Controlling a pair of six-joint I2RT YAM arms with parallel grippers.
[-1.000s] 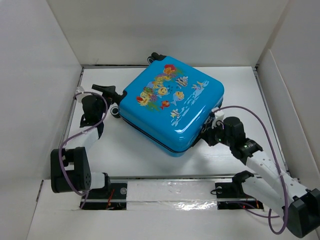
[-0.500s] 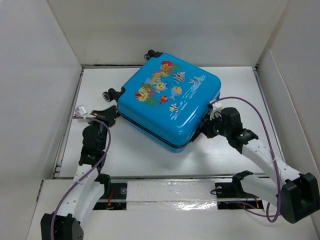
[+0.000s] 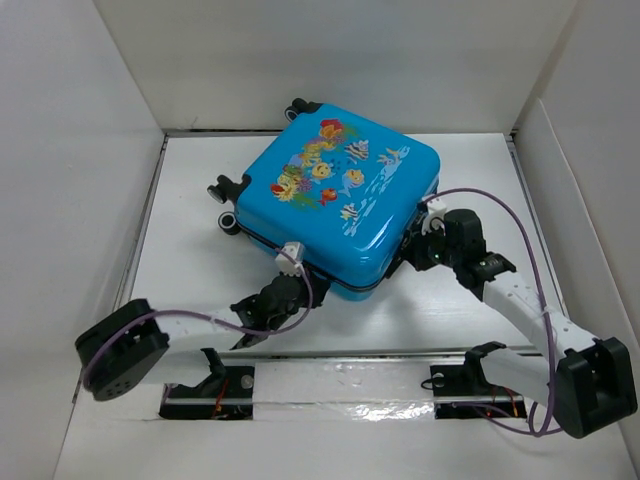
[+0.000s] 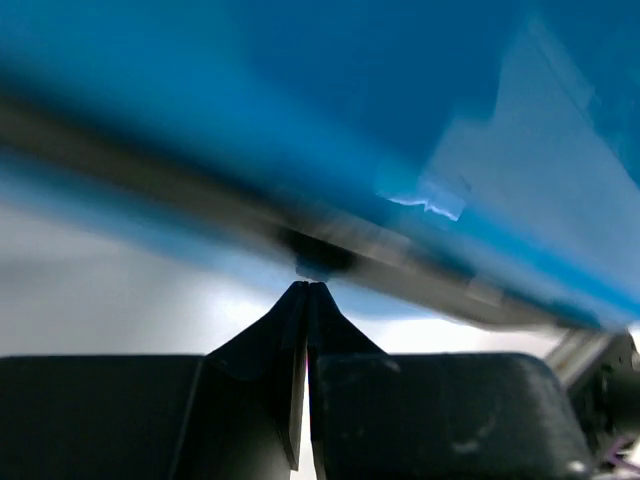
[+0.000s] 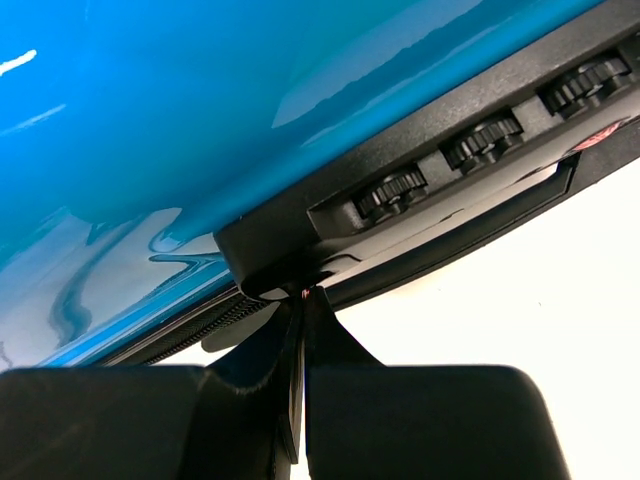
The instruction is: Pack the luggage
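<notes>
A: Where is the small bright blue hard-shell suitcase with the cartoon fish print [image 3: 340, 215] sitting?

B: It is lying flat and closed on the white table [image 3: 190, 270], printed side up. It is filling the upper middle of the overhead frame, turned like a diamond. Its black-and-white wheels [image 3: 222, 190] are pointing toward the upper left, and white walls [image 3: 320, 60] are enclosing the table.

A: What is the left gripper [image 3: 298, 283] doing?

B: It is reaching in from the lower left and meeting the suitcase's near edge just below centre frame. In the left wrist view its black fingers [image 4: 270, 330] are pressing tip to tip with no gap. They are sitting right under the grey zip seam [image 4: 150, 170], at a small dark spot. That view is blurring, so I cannot tell whether anything is pinched.

A: And the right gripper [image 3: 410, 258]?

B: It is sitting at the suitcase's right-hand edge, right of centre. Its jaws are standing fully closed too, tips poking up beneath the black combination lock [image 5: 480, 140] with three dials. Whether they are clamping a zip pull is hidden.
</notes>
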